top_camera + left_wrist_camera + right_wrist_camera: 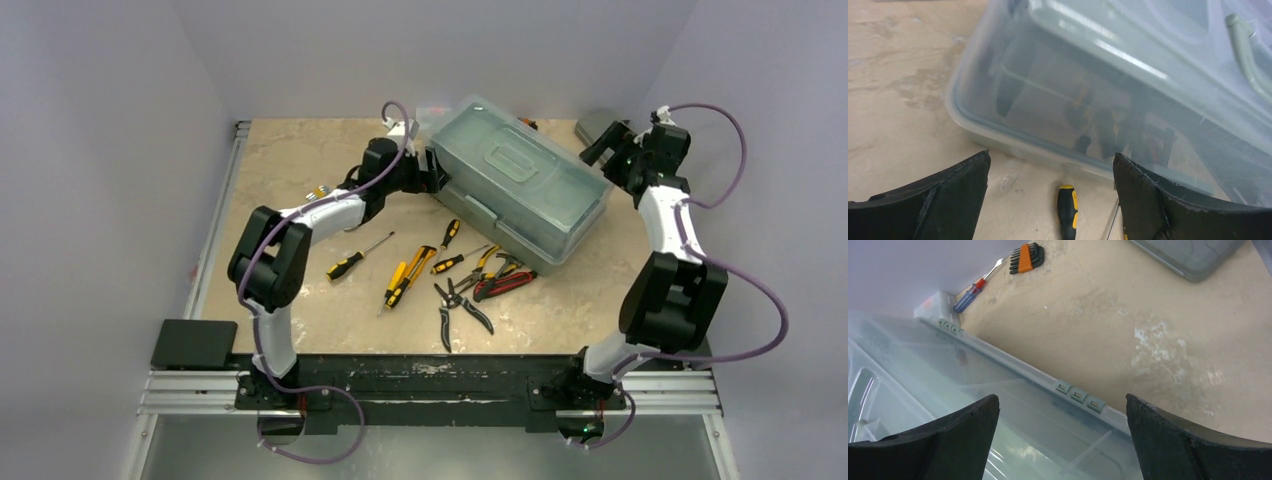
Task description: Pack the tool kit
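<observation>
The sage-green toolbox [515, 190] with its translucent lid down sits slantwise at the back middle of the table. My left gripper [437, 172] is open at its left end. In the left wrist view the box's corner [1013, 125] lies just ahead of the left gripper [1050, 156], and a black-yellow screwdriver handle [1068, 210] lies on the table below the gap. My right gripper [600, 150] is open at the box's right end, and in the right wrist view the right gripper [1062, 397] hovers over the lid's hinged edge [1078, 395]. Neither holds anything.
Loose tools lie in front of the box: a screwdriver [358, 257], a yellow tool [410, 273], black pliers [458, 308] and red-handled pliers [500, 285]. Behind the box are a red-blue screwdriver [973, 290], an orange hex-key set [1025, 252], a white box [935, 302] and a grey pad [1198, 255].
</observation>
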Available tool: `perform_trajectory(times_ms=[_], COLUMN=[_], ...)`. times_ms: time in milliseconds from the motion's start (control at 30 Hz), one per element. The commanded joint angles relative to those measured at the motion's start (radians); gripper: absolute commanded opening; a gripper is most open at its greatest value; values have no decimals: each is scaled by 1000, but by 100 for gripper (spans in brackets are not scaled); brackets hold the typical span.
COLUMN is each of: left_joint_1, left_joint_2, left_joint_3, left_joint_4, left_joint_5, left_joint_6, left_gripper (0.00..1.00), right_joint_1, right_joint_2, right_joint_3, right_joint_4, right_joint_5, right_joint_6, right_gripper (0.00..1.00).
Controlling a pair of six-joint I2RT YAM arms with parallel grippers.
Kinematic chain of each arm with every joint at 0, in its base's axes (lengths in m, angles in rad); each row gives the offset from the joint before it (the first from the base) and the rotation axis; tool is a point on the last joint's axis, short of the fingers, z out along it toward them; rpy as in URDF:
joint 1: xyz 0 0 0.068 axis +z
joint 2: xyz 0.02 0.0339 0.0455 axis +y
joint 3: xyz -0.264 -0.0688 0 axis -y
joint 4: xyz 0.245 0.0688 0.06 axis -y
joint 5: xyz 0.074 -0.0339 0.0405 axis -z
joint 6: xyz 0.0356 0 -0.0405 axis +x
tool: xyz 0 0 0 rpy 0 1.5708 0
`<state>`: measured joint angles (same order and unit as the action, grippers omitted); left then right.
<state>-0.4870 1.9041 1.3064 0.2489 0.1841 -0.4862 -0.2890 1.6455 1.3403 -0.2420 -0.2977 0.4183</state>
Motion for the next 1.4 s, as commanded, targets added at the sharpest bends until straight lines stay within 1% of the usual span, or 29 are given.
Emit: perform_trajectory(times_ms=[0,133,233,300,333,433,500,600,700,733,767,800,900,967,1000,1067,1133,1200,1267,1367], left_joint_1=[-39,-101,-137,-148,-148,-148,-149,-154,-186,-211,-239,-271,-386,-454,-484,-540,-595,-653,-714,-765], left_joint_2=[102,172,195,182,162,73,-2,-105,-207,-239,-265,-289,-319,-323,-323,-322,-299,-255,-189,-76], left_joint_3=[107,212,272,279,271,228,218,213,159,134,107,84,29,6,-19,-86,-133,-141,-115,-44], left_joint_4=[147,91,54,31,19,-43,-146,-353,-458,-483,-501,-520,-563,-590,-578,-496,-423,-394,-407,-464], left_joint_5=[139,168,184,186,184,141,93,19,-23,-35,-43,-57,-126,-164,-190,-231,-233,-252,-291,-356], left_joint_6=[5,10,24,41,46,93,120,130,134,146,159,163,165,159,141,99,81,95,144,216], left_gripper=[89,88,88,88,88,89,89,88,87,83,78,76,76,70,70,69,70,71,72,74], right_joint_1=[13,11,11,11,11,12,13,19,38,49,69,79,96,99,99,99,99,100,99,100], right_joint_2=[-160,-271,-366,-449,-474,-507,-529,-598,-644,-653,-660,-668,-687,-701,-714,-752,-791,-818,-834,-839], right_joint_3=[-130,-182,-230,-276,-283,-237,-206,-195,-158,-143,-132,-122,-111,-109,-115,-143,-174,-193,-206,-208], right_joint_4=[-51,-75,-77,-48,-52,-138,-179,-180,-219,-239,-252,-267,-295,-309,-304,-274,-248,-235,-227,-231], right_joint_5=[13,103,113,123,141,218,213,184,181,174,168,160,111,79,61,40,30,19,10,9], right_joint_6=[-20,-15,-3,16,15,-38,-53,-36,-40,-49,-57,-62,-75,-84,-87,-70,-49,-39,-36,-41], right_gripper=[97,98,99,99,99,99,99,98,98,98,98,98,98,98,98,98,99,99,99,99])
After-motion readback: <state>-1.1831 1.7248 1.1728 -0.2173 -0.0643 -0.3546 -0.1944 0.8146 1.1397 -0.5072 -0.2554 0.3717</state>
